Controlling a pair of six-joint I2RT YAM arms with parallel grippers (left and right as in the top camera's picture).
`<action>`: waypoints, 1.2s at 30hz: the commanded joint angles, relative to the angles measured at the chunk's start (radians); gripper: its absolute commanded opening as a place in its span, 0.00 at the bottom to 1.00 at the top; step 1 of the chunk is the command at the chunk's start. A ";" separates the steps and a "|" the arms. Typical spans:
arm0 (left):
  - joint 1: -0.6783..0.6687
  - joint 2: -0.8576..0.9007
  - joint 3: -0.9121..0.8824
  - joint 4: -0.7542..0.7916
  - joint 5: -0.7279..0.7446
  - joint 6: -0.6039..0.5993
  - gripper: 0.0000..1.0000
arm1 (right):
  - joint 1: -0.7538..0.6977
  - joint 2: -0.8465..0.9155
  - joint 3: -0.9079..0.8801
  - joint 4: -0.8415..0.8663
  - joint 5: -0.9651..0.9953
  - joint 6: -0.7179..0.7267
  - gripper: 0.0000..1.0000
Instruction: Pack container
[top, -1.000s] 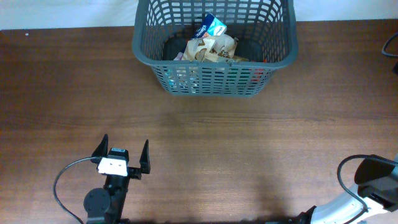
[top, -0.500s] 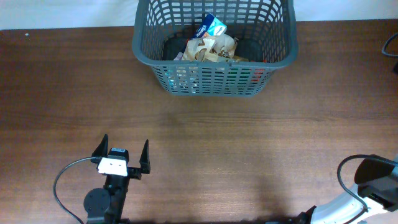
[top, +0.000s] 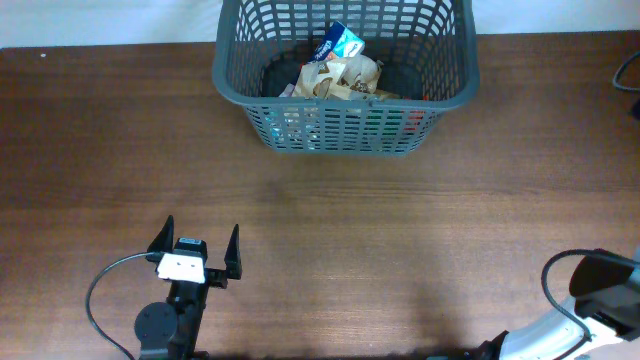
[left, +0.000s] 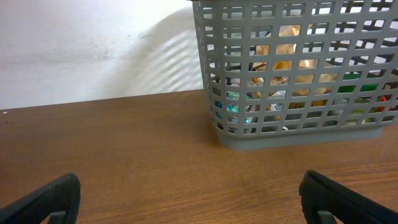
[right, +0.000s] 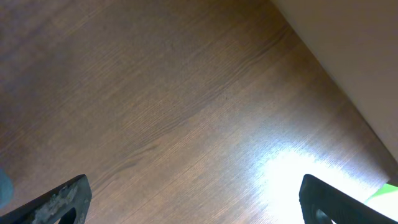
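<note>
A dark grey slotted container (top: 345, 101) stands at the 12 o'clock edge of a brown wooden counter (top: 420, 220), seen from overhead. Its base rests flat on the wood and its far rim runs out of the picture. Inside lies a loose heap of packets: a blue-and-white packet (top: 343, 42) tilts up on top, toward 12 o'clock of the pile, over crumpled tan wrappers (top: 338, 80). Bits of green and red show through the lattice of the near wall.

At 7 o'clock, well apart from the container, the left gripper (top: 200, 233) points toward 12 o'clock with its jaws spread wide and nothing between them. A black cable (top: 97, 290) loops off its arm toward 8 o'clock. Its wrist camera looks across bare wood to the container (left: 298, 74), with a white wall (left: 93, 43) behind.

The right arm (top: 600, 295) sits at the 4 o'clock corner. Its wrist camera shows the right gripper (right: 193, 193) spread just as wide, empty, over bare wood.
</note>
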 joint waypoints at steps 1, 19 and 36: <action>0.000 -0.010 -0.007 0.000 0.011 0.012 0.99 | 0.006 -0.100 -0.005 0.000 -0.006 0.011 0.99; 0.000 -0.010 -0.007 0.000 0.011 0.012 0.99 | 0.137 -0.928 -0.960 0.911 -0.096 -0.001 0.99; 0.000 -0.010 -0.007 0.000 0.011 0.012 0.99 | 0.460 -1.575 -1.618 1.207 -0.264 -0.001 0.99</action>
